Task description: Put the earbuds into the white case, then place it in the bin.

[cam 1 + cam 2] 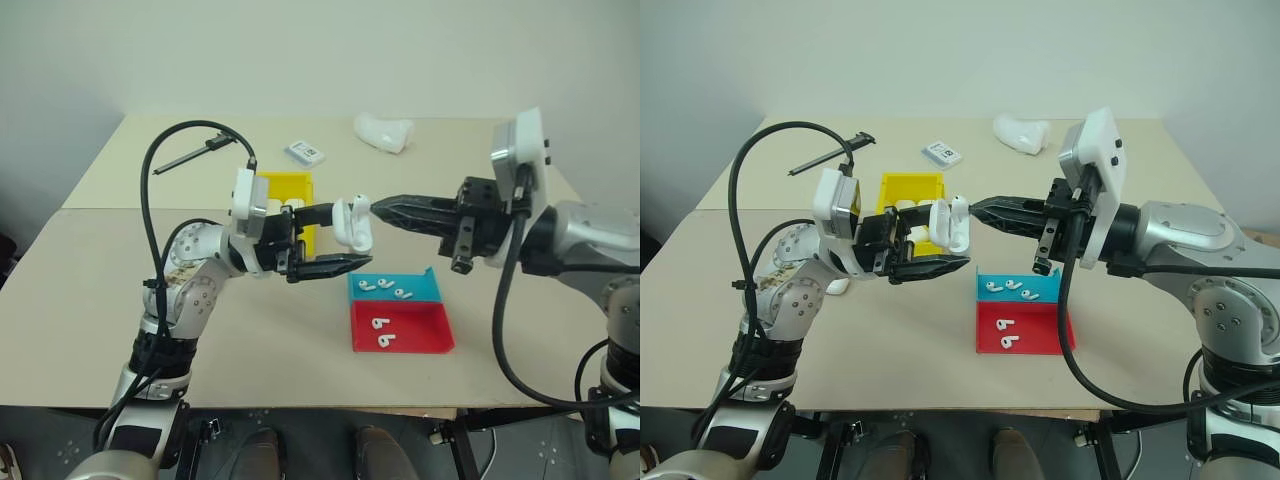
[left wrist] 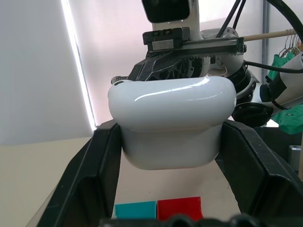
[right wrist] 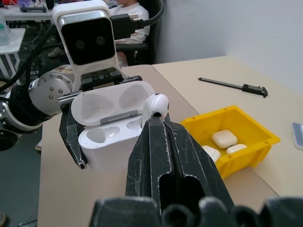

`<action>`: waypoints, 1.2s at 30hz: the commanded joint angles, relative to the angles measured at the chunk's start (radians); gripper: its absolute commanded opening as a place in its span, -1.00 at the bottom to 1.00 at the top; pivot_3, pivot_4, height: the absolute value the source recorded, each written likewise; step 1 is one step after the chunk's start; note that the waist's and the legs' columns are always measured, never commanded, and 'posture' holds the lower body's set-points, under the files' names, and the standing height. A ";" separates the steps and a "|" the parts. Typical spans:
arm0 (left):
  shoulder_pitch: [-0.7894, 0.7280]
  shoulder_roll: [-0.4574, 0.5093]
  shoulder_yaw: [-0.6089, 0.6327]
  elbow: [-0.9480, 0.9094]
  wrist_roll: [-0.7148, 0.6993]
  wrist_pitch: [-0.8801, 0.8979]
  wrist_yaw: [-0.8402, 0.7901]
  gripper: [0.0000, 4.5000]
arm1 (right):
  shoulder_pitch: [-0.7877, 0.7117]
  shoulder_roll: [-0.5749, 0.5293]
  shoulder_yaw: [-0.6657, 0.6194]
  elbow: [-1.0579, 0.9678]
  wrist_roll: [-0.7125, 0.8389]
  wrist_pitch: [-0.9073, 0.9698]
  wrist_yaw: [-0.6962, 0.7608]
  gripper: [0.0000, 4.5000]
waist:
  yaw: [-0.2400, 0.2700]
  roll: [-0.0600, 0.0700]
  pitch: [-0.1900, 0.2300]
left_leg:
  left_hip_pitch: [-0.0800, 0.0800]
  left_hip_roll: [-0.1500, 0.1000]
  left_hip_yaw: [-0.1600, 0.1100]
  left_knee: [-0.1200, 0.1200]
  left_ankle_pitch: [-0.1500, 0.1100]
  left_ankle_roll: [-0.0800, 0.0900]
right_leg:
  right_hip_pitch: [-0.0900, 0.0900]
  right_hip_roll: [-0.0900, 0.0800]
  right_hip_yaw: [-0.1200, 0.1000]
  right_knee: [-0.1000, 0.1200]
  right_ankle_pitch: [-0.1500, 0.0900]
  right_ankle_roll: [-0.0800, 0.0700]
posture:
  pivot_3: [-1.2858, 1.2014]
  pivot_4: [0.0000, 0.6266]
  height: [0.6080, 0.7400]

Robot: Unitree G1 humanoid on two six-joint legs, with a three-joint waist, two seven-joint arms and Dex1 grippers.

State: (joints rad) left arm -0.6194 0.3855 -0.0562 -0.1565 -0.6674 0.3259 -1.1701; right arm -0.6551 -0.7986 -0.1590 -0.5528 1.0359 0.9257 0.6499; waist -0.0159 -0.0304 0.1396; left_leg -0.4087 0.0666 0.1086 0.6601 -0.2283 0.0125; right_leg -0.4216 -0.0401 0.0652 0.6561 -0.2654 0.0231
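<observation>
A pale bench [image 1: 90, 330] carries the scene, and the yellow bin [image 1: 287, 186] near its middle serves as the landmark. Just in front of the bin and raised above the bench, the left tool [image 1: 330, 238] is clamped on a white case [image 1: 352, 222], one black finger on each side of its body. The case's lid [image 3: 111, 100] is flipped open, showing two empty wells inside. The right tool [image 1: 376, 208] reaches in level from the side away from the bin, its two fingers pressed together on a single white earbud [image 3: 155, 106] at their tip. That earbud sits right at the open case's rim, touching or almost touching it; contact cannot be judged. Inside the bin lie several closed white cases [image 3: 224, 139]. On the bench, in front of the bin and off to the right tool's side, a shallow teal tray [image 1: 1020, 289] holds three loose earbuds, and a shallow red tray [image 1: 1025, 330] touching its near edge holds two more. Behind the bin lie a small flat card [image 1: 303, 152] and, further toward the right arm's side, a lumpy white object [image 1: 383, 131]. A thin dark tool with a long shaft [image 1: 190, 153] lies behind the bin toward the left arm's side.
</observation>
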 commanded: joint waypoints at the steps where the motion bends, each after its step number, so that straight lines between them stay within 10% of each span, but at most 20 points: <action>1: -0.019 -0.001 0.005 -0.012 0.001 -0.012 -0.003 0.25 | -0.003 -0.013 -0.031 -0.036 0.021 -0.022 0.012 -0.97 | 0.000 0.000 0.000 | 0.000 0.000 0.000 0.000 0.000 0.000 | 0.000 0.000 0.000 0.000 0.000 0.000 | 0.03 -0.52 1.00; 32: -0.016 0.020 0.026 -0.009 -0.001 -0.013 -0.019 0.25 | 0.018 -0.061 -0.079 -0.011 -0.033 -0.066 0.070 -0.97 | 0.001 0.000 0.000 | 0.000 0.000 0.000 0.000 0.000 0.000 | 0.000 0.000 0.000 0.000 0.000 0.000 | 0.03 -0.52 1.00; 36: -0.002 0.052 0.045 -0.019 -0.016 -0.007 -0.034 0.25 | 0.020 -0.208 0.074 0.087 -0.292 -0.200 0.234 -0.97 | 0.001 0.000 0.000 | 0.000 0.000 0.000 0.000 0.000 0.000 | 0.000 0.000 0.000 0.000 0.000 0.000 | 0.03 -0.52 1.00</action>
State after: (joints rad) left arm -0.6194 0.4282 -0.0378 -0.1422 -0.6678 0.3266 -1.1953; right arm -0.6240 -0.9608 -0.1495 -0.4949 0.8719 0.8171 0.8094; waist -0.0153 -0.0303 0.1397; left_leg -0.4085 0.0666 0.1088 0.6601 -0.2283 0.0126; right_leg -0.4215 -0.0402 0.0650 0.6555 -0.2654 0.0232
